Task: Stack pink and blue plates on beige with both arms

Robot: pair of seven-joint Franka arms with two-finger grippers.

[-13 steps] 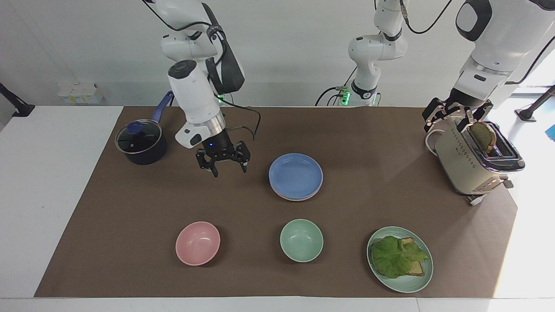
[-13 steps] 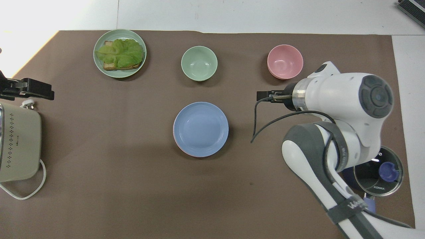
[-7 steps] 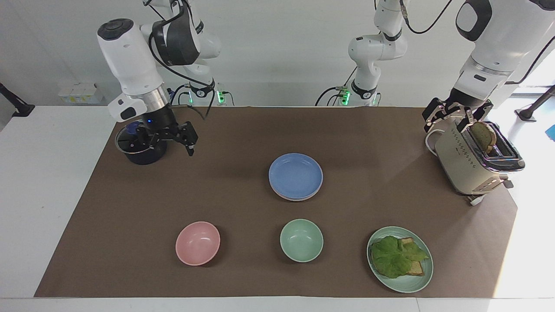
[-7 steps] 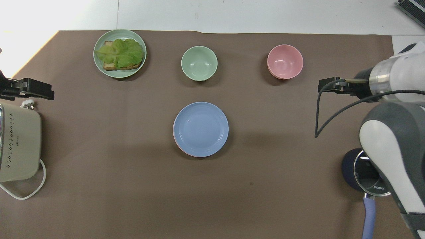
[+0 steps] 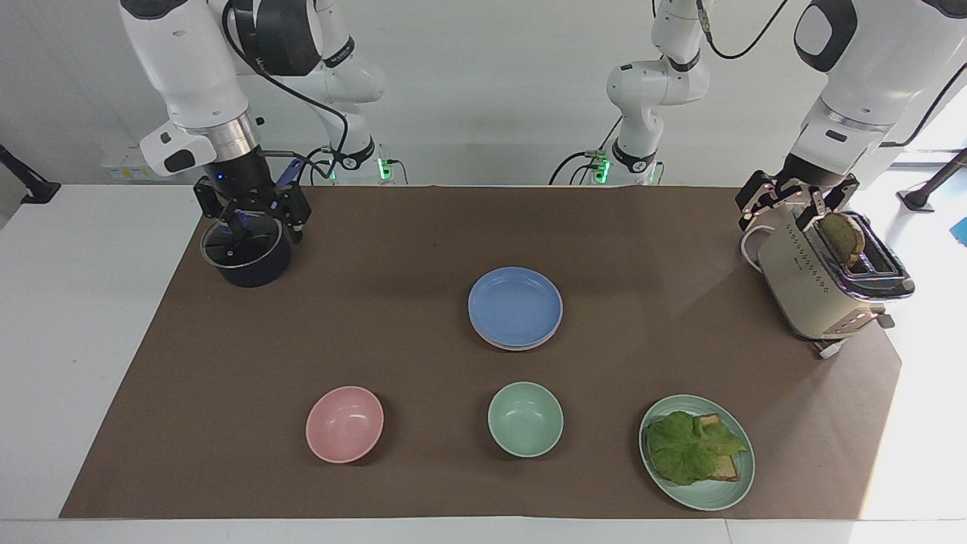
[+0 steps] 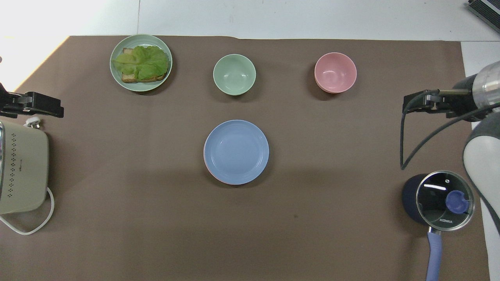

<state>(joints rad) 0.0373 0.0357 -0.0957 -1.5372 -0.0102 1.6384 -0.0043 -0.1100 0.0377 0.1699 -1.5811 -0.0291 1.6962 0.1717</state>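
White table (image 5: pixel 91 317), brown mat (image 5: pixel 378 332) over most of it, white wall at the robots' end. Mid-mat: one plate stack, blue plate (image 5: pixel 515 306) on top, pink plate (image 5: pixel 498 344) rim showing under it; beige plate can't be made out. Edge farthest from the robots: two bowls, pink (image 5: pixel 344 423) and green (image 5: pixel 525 418), one green plate with lettuce toast (image 5: pixel 696 452). One pot (image 5: pixel 245 253), one toaster (image 5: pixel 823 283). Right gripper (image 5: pixel 251 219) high over mat, farther out than pot, released, empty. Left gripper (image 5: pixel 793 208) over toaster, released, empty.

plate stack (image 5: pixel 515 307) mid-table, two bowls (image 5: pixel 344 424) farther out
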